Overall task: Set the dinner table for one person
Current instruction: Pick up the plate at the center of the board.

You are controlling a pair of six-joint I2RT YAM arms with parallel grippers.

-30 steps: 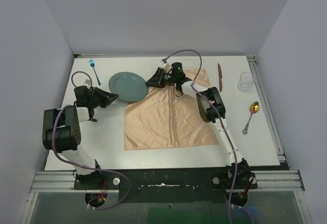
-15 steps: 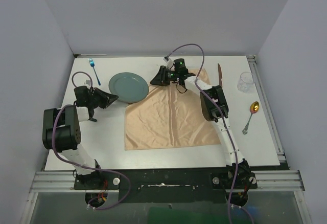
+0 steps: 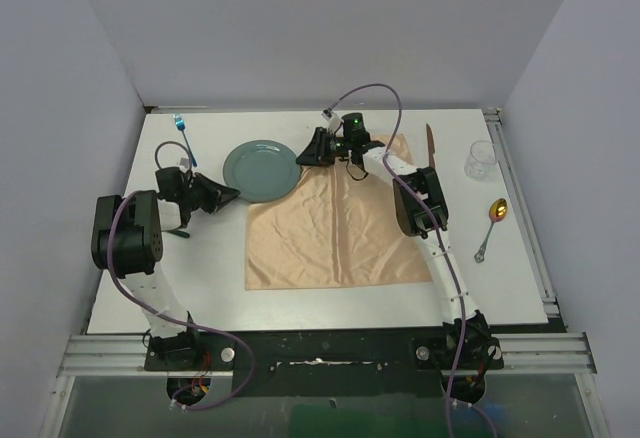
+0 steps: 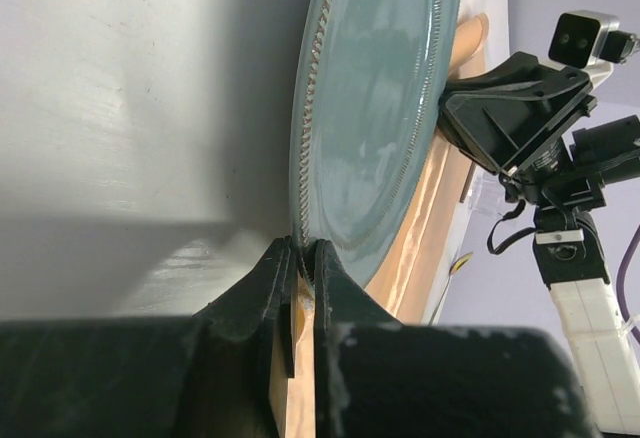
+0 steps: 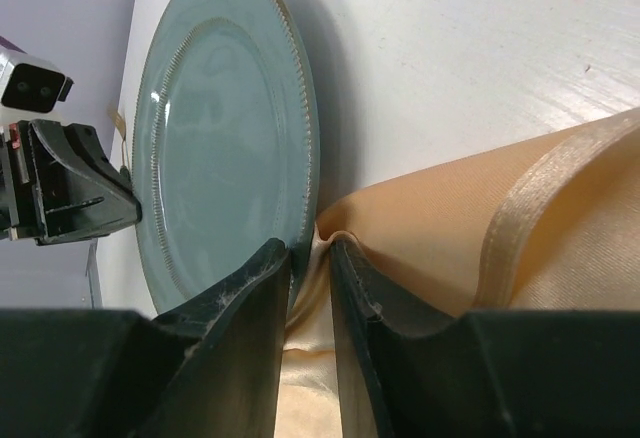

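No lettering, number, label or brand mark is showing legibly in any view; nothing readable is appearing on the dinner table (image 3: pixel 200 283), the teal plate (image 3: pixel 260 170) or the peach cloth (image 3: pixel 330 243).

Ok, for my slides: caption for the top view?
Left hand grips the teal plate, right hand part open at the opposite rim, at the edge of the peach cloth.

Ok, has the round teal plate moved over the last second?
Yes. The round teal plate has slid right, away from the blue fork and toward the peach-orange square cloth, whose corner it now reaches.
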